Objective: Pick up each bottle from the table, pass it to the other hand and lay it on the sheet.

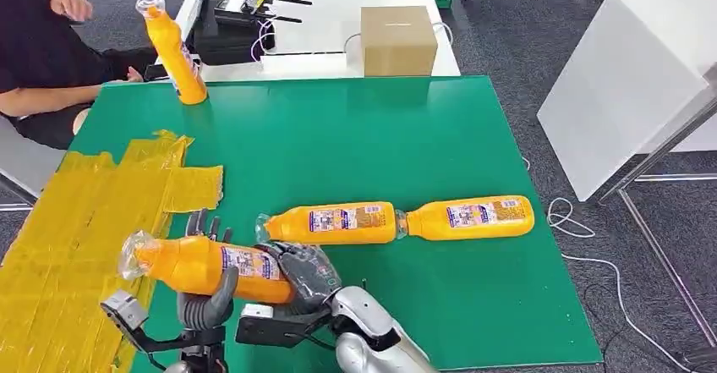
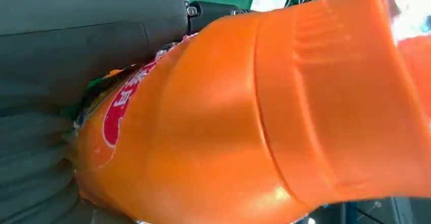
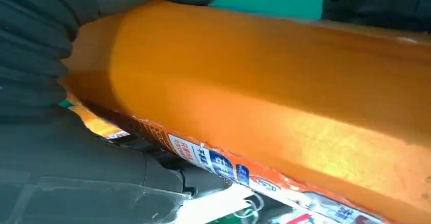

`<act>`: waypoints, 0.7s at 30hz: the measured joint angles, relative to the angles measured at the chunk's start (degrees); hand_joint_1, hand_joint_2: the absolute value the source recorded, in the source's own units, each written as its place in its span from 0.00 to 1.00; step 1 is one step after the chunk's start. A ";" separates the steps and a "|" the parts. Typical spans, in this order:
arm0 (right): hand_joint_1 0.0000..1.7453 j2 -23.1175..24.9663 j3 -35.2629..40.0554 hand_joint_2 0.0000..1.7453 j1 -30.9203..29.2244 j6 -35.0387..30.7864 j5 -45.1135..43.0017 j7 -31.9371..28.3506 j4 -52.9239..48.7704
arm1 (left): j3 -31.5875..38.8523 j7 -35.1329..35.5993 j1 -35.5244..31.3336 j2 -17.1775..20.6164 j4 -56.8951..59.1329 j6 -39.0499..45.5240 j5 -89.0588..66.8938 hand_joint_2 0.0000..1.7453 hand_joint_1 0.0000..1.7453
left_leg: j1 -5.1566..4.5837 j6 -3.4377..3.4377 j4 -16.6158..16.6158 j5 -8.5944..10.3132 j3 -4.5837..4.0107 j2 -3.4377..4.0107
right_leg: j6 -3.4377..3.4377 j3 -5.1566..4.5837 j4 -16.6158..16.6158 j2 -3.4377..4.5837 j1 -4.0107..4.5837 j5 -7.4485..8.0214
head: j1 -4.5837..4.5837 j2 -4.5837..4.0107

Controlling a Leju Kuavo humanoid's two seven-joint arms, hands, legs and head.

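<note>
Only my right hand (image 1: 306, 273) is clamped on the orange bottle (image 1: 203, 265), horizontal above the table's near edge beside the yellow sheet (image 1: 76, 229); looks full, heavyish, slick plastic, so grip the labelled mid-body.

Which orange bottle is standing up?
The bottle at the far left corner of the green table, near the seated person. Two others lie flat on the table, and the fourth is held sideways by the right robot hand.
</note>
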 measured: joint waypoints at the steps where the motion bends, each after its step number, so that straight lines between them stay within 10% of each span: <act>1: 0.91 -0.13 0.81 1.00 -0.26 0.39 -0.09 -0.35 0.07 | 0.57 -0.22 0.19 0.00 0.00 -0.09 0.13 1.00 1.00 | 0.00 0.00 0.00 0.00 0.00 0.01 | 0.00 -0.01 0.00 0.00 0.00 0.00 | 0.00 0.00; 16: 1.00 -1.11 4.11 1.00 -0.40 0.30 -4.28 -0.48 0.81 | 3.32 -2.82 0.86 -0.04 1.27 -3.54 -0.50 1.00 1.00 | -0.01 0.00 0.00 0.00 0.03 0.03 | 0.00 -0.03 -0.01 0.00 0.01 0.00 | 0.00 0.00; 18: 0.09 -1.11 3.84 1.00 -0.10 -0.05 -4.26 -0.46 0.81 | 3.41 -3.02 0.86 -0.04 1.25 -3.69 -0.55 1.00 1.00 | -0.01 0.00 0.00 0.00 0.03 0.03 | 0.00 -0.03 0.00 0.01 0.01 0.00 | 0.00 0.00; 20: 0.00 -1.11 3.36 1.00 0.74 -1.46 -4.09 -0.18 0.57 | 3.41 -3.00 0.84 -0.04 1.01 -3.46 -0.72 1.00 1.00 | -0.01 0.00 0.00 0.00 0.02 0.01 | 0.00 -0.03 -0.01 0.00 0.01 0.00 | 0.00 0.00; 21: 0.00 -1.22 3.08 0.00 1.50 -2.52 -3.87 -0.06 0.09 | 3.41 -2.84 0.85 -0.04 0.72 -3.06 -1.23 1.00 1.00 | -0.01 0.00 0.00 0.00 0.00 -0.01 | 0.00 -0.03 -0.01 0.00 0.01 0.00 | -0.02 0.00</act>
